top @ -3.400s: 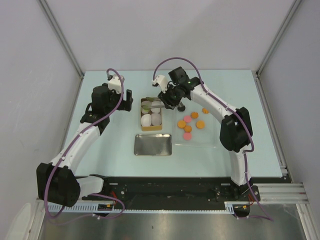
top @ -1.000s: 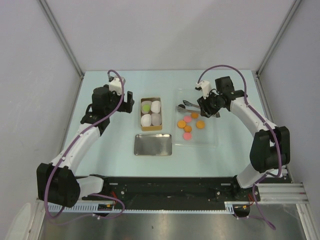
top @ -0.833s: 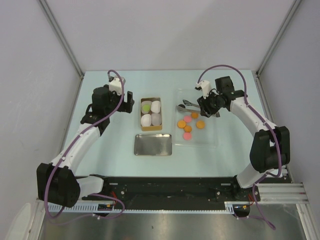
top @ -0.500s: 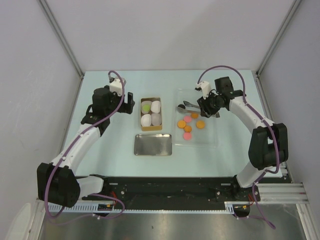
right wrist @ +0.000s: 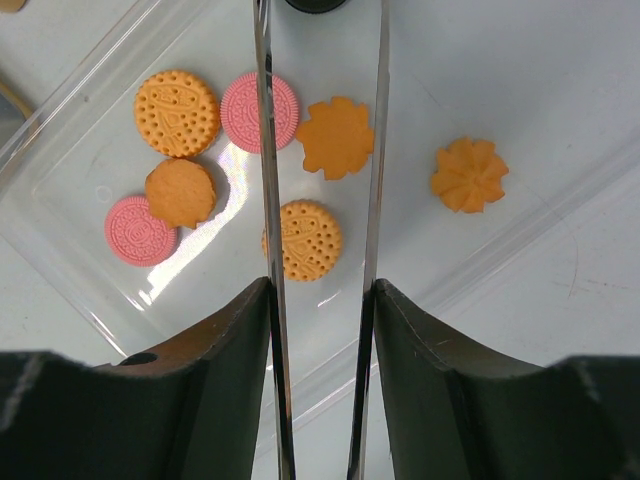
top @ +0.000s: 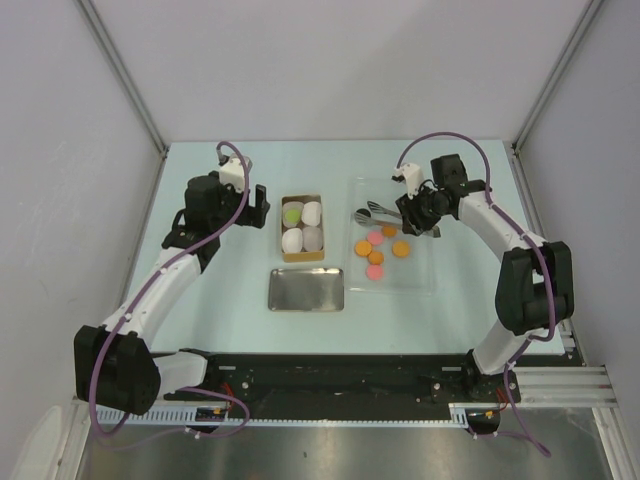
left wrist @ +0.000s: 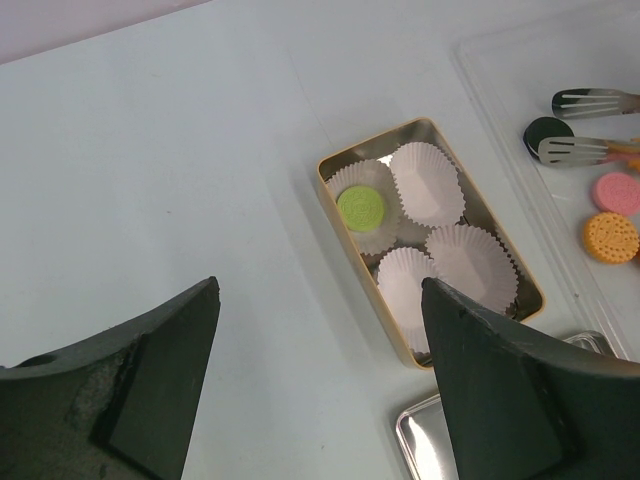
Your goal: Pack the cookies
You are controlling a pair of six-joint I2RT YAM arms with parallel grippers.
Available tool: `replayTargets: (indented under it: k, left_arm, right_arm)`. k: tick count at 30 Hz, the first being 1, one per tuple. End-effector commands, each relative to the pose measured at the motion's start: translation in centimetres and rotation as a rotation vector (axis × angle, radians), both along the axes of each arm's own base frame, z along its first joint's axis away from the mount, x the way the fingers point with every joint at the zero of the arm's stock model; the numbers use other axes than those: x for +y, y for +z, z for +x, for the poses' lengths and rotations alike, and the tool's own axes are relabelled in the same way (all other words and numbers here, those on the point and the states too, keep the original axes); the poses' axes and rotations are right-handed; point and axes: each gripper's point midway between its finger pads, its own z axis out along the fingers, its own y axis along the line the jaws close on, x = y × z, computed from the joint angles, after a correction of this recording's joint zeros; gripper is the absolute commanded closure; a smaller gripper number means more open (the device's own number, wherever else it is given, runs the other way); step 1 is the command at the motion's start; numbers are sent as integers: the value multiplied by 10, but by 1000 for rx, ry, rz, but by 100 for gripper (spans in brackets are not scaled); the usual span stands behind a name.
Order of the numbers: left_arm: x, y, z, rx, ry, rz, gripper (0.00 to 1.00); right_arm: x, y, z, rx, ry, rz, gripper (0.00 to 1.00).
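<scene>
Several orange cookies point(top: 401, 248) and pink cookies point(top: 375, 237) lie on a clear tray point(top: 420, 282); the right wrist view shows orange ones point(right wrist: 176, 112) and pink ones point(right wrist: 141, 230). A green cookie point(top: 292, 213) sits in a paper cup in the tin box point(top: 283, 256), and it also shows in the left wrist view point(left wrist: 360, 208). A black cookie point(left wrist: 547, 133) lies by the tong tips. My right gripper point(top: 420, 212) point(right wrist: 320, 288) is shut on metal tongs point(right wrist: 264, 150), whose blades are apart over the tray. My left gripper point(top: 255, 205) point(left wrist: 320, 290) is open and empty, left of the box.
Three empty white paper cups point(left wrist: 428, 182) fill the rest of the box. A shiny metal lid point(top: 306, 289) lies in front of the box. The tray's raised rim point(right wrist: 60, 105) borders the cookies. Grey walls enclose the table on three sides.
My right gripper with the tongs has moved from over the box to the tray's far side. In the last second it has hardly moved. The left arm is still.
</scene>
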Motion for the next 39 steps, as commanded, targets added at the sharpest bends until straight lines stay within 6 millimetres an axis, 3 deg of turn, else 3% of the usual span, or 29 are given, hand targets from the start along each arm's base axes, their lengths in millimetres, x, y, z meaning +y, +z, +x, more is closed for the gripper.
replayTargets:
  k: [1,16,23,34,39]
  left_arm:
    - [-1,12,3,-46,-10,-18,14]
    - [-1,15,2,-55,-9,-18,13]
    - [-2,15,3,-52,-11,-20,13]
    - [-2,14,2,-50,-16,-21,13]
    - [-2,15,2,-53,-14,-23,13]
  right_arm:
    - [3,5,9,-40,15,19,52]
    - [9,1,10,-44,23,6,64]
    - [8,24,12,-103,10,17,74]
    - [8,76,6,-212,-4,49,75]
    - [24,89,2,-234,26,67,75]
